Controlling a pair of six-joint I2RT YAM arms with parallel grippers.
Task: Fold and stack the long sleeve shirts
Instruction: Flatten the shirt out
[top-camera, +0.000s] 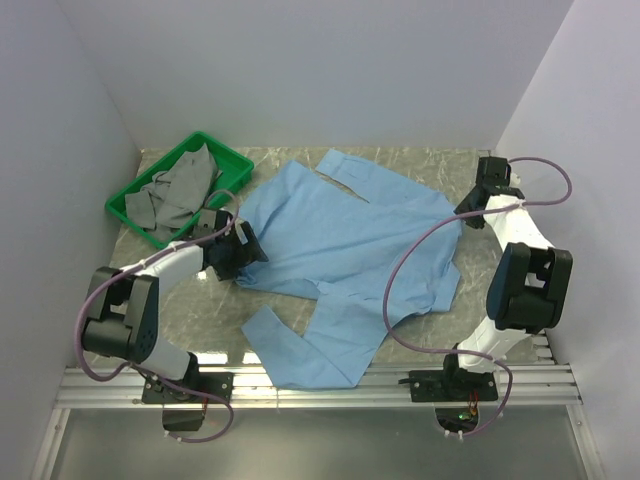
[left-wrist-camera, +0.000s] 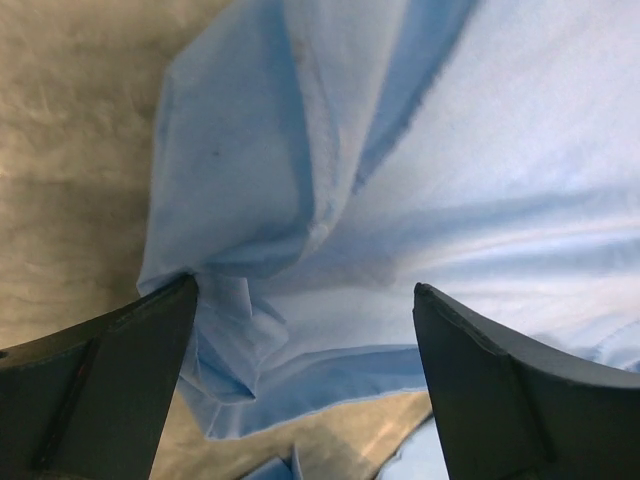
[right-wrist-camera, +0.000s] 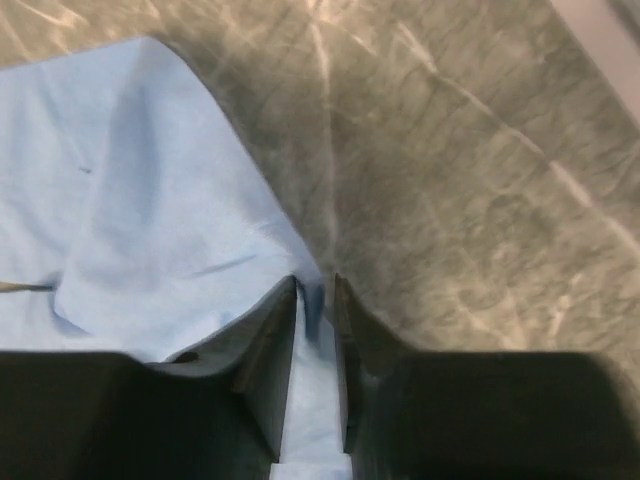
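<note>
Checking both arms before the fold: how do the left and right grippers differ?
The left gripper stands wide open over a bunched edge of the light blue shirt; the right gripper is nearly closed, pinching cloth. The left is at the shirt's left side, the right at its right edge. Both sit at shirt edges.

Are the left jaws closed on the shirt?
No, the left jaws stand wide apart, and the shirt lies loose between them.

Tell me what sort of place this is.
Probably a lab robot cell, not a home: bare white walls box in a table, two arms bolt to a metal rail, and a shirt lies beside a green bin.
</note>
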